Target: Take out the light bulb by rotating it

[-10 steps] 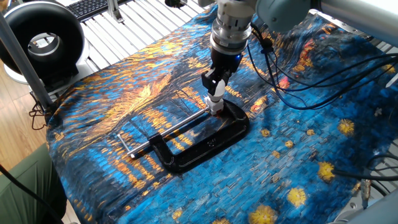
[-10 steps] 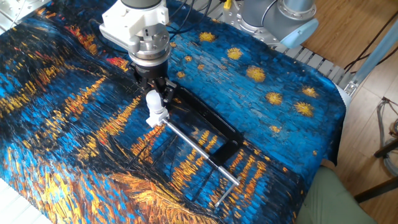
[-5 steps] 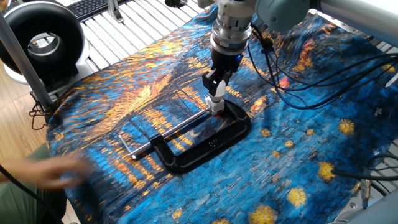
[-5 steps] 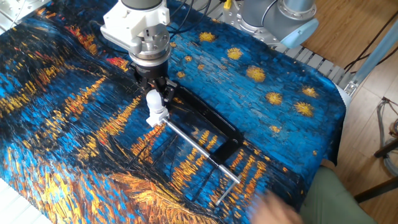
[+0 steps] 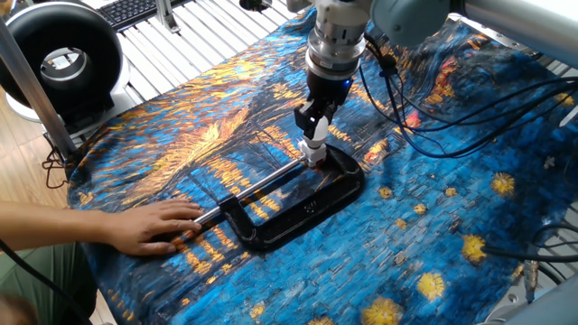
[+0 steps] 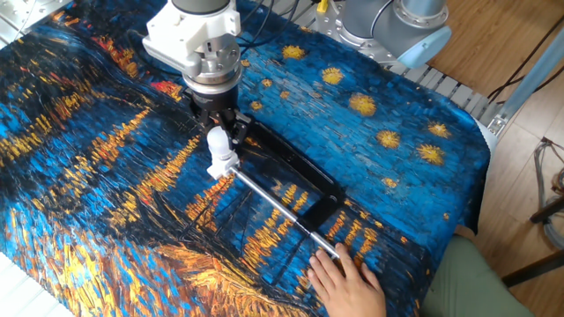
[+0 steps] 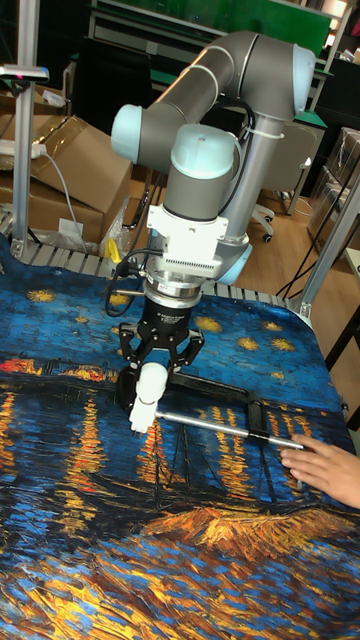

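Observation:
The light bulb (image 6: 217, 143) is small and white, and it stands upright at one end of the black C-clamp (image 6: 295, 165), globe on top. It also shows as the bulb (image 5: 313, 144) and the bulb (image 7: 146, 388). My gripper (image 6: 219, 134) comes straight down from above and is shut on the bulb's globe, a black finger on either side. In the other views the gripper (image 5: 312, 134) and the gripper (image 7: 151, 374) hold it the same way. The socket under the bulb is white and plainly visible.
A person's hand (image 5: 144, 226) lies flat on the handle end of the clamp's steel screw rod (image 5: 262, 183); the same hand (image 6: 348, 282) shows near the cloth's edge. Cables (image 5: 470, 99) trail over the painted cloth behind the arm. A black round fan (image 5: 59, 59) stands off the table.
A person's hand has come in and settled on the handle end of the clamp's screw. The gripper, bulb and clamp have not visibly moved.

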Robot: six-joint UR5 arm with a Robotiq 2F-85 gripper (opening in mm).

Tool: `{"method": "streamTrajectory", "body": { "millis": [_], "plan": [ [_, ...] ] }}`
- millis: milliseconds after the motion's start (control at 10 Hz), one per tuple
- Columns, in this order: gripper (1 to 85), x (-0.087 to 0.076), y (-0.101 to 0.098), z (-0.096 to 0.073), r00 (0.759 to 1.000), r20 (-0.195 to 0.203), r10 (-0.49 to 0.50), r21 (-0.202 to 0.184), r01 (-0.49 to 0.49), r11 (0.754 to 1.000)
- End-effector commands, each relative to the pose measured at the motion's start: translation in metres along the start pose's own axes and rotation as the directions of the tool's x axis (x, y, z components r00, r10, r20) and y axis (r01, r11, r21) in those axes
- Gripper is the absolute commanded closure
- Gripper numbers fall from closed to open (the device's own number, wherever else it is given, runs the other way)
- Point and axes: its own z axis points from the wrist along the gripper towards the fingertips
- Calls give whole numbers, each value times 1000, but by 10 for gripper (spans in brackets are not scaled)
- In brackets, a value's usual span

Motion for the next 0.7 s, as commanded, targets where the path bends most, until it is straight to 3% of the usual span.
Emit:
{"method": "streamTrajectory", "body": {
  "millis": [0,600],
  "plan": [
    [383,-1,1,-1,1000,4,0,-6,0,1000],
    [443,-4,3,-1,1000,13,-3,-8,3,1000]
  ]
}}
